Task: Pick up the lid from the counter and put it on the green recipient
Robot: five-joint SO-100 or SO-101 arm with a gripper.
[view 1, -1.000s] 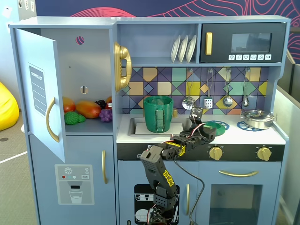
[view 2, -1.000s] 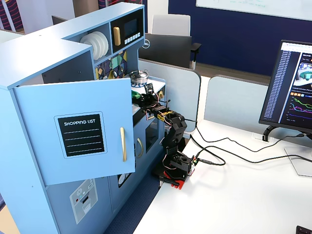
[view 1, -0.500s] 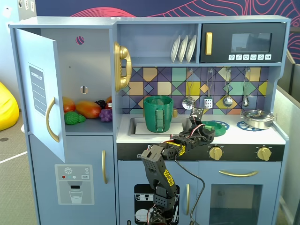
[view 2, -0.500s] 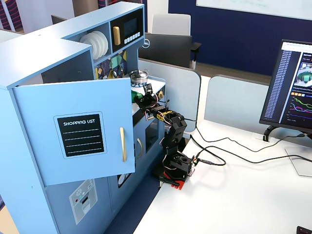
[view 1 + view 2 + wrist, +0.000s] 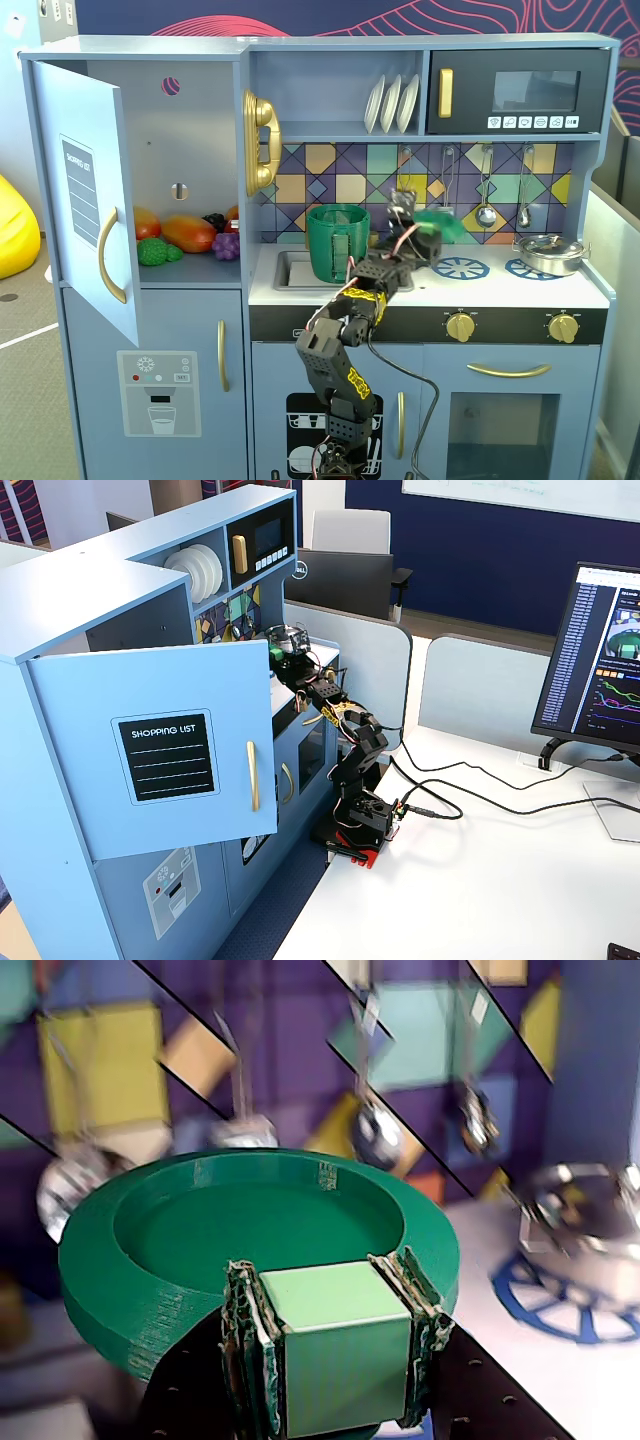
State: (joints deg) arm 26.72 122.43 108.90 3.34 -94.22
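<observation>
Green and round, the lid (image 5: 260,1230) was held off the counter, its pale green square handle (image 5: 335,1345) clamped between the fingers (image 5: 245,1350) of the gripper (image 5: 335,1355). In the wrist view it spread out ahead of the fingertips as a thick disc with a shallow recessed centre and a raised outer rim, tilted so its face showed. In a fixed view the lid (image 5: 440,224) looked blurred at the tip of the gripper (image 5: 425,232), in the air above the counter (image 5: 500,290). The green recipient (image 5: 338,242), a tall open pot, stood just to the left of the gripper in that view, apart from the lid. A silver pot (image 5: 548,253) sat well off to the right.
</observation>
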